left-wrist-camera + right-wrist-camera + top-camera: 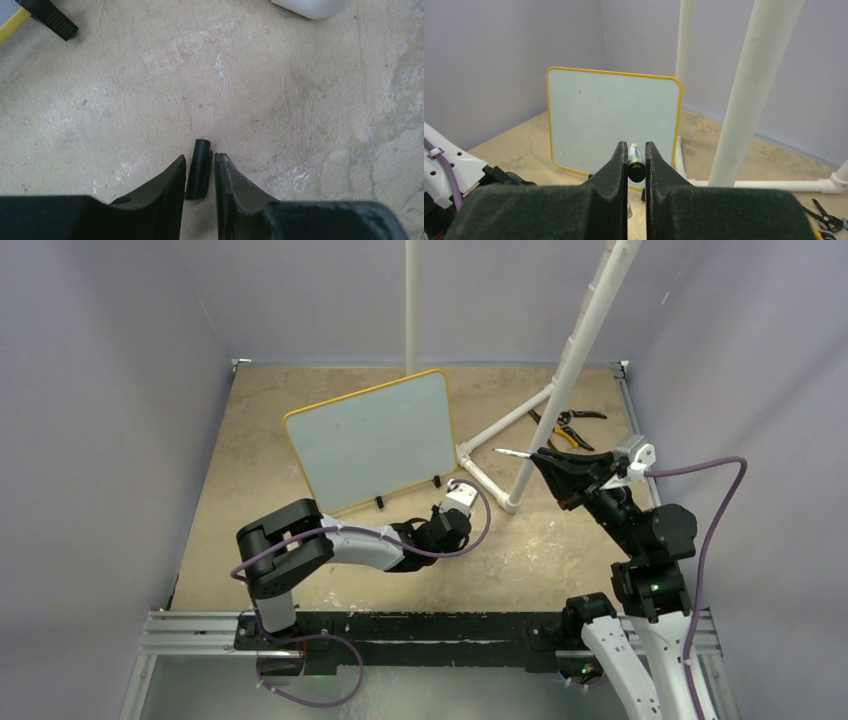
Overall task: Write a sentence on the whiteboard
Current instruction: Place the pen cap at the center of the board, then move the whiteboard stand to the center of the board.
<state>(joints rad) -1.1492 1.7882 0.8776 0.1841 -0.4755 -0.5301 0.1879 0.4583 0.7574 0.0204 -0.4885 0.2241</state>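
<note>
Top: whiteboard [370,440] stands propped mid-table, marker [514,453] well apart from it. Left wrist: left gripper [201,157] sits nearly closed around a black cap [199,172]; whether it grips, I cannot tell. Right wrist: right gripper [636,146] clamps the marker. The whiteboard looks light, stiff and tippy; I'd steady it by an edge and press gently.

Pale lavender walls [100,390] enclose a scuffed tan tabletop [250,440] crossed by white pipes [584,330].

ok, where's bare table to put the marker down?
Bare table left of the whiteboard, out to the wall, and the near strip between the left hand and the right arm. Crowded right of the board: PVC pipes, pliers.
</note>
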